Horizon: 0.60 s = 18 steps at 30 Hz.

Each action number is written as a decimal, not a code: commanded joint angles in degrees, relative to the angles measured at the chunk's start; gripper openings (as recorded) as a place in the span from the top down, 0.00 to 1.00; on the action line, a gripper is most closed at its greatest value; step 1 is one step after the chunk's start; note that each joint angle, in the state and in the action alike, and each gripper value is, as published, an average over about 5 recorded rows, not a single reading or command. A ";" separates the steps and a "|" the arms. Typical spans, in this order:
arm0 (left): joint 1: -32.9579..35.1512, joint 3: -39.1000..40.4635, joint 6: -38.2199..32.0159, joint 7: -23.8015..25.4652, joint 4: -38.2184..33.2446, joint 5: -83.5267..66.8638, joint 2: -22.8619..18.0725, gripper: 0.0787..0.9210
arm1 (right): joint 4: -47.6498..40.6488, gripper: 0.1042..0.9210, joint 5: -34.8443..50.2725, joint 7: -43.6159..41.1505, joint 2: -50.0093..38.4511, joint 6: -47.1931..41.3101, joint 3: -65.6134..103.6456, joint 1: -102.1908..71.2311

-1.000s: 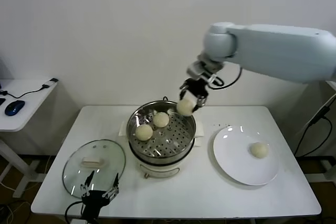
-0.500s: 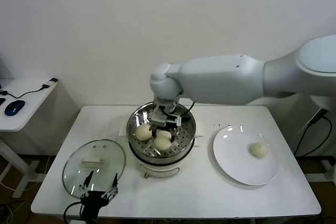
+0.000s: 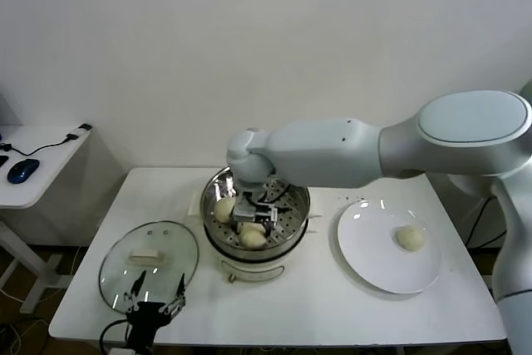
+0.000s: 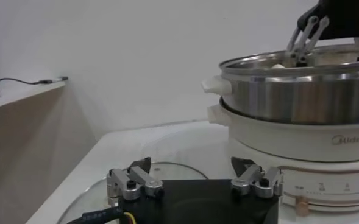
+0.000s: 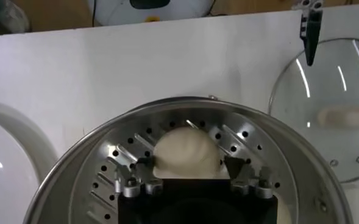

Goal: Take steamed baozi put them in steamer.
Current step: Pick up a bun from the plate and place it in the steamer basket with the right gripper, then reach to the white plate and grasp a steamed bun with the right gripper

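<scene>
The steamer (image 3: 256, 220) stands upright at the middle of the bench (image 3: 332, 305), its open mouth facing up. The baozi are round domes with no long axis. Two show in the head view on the perforated tray: one (image 3: 224, 209) at about 9 o'clock, one (image 3: 253, 238) at about 6 o'clock. A further bun (image 3: 410, 238) sits on the plate (image 3: 366, 259) at 3 o'clock from the pot. The right arm reaches across from 3 o'clock, forearm roughly level, wrist bent down so the right tool (image 3: 253, 220) points into the pot. In the right wrist view its fingers (image 5: 144, 165) stand apart on either side of a bun (image 5: 187, 153) resting on the tray, not squeezing it. The left tool (image 3: 155, 298), fingers spread, sits parked at the bench's near edge at 7 o'clock, over the rim of the glass lid (image 3: 150, 259).
</scene>
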 commanded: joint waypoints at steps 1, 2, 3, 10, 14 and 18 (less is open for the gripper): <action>0.00 0.01 0.04 0.00 0.04 0.03 0.04 0.12 | -1.52 0.13 7.53 -2.19 -0.81 2.62 0.02 5.34; 0.01 0.00 0.05 0.01 0.02 0.05 0.05 0.12 | -1.82 0.12 9.08 -2.52 -1.23 2.83 -0.02 6.49; 0.02 0.00 0.05 0.01 0.01 0.07 0.06 0.12 | -2.20 0.12 10.81 -2.95 -1.83 3.16 -0.09 7.75; 0.00 0.33 0.02 0.06 -0.04 0.29 -0.05 0.12 | -5.86 0.12 22.91 -7.54 -9.95 4.89 -3.35 16.16; 0.03 0.34 -0.02 0.04 0.04 0.32 0.03 0.12 | -9.16 0.12 25.50 -10.98 -18.69 0.17 -8.50 20.53; 0.07 0.25 -0.09 0.01 0.03 0.25 0.17 0.12 | -11.20 0.12 25.95 -10.17 -29.85 -8.74 -15.05 21.03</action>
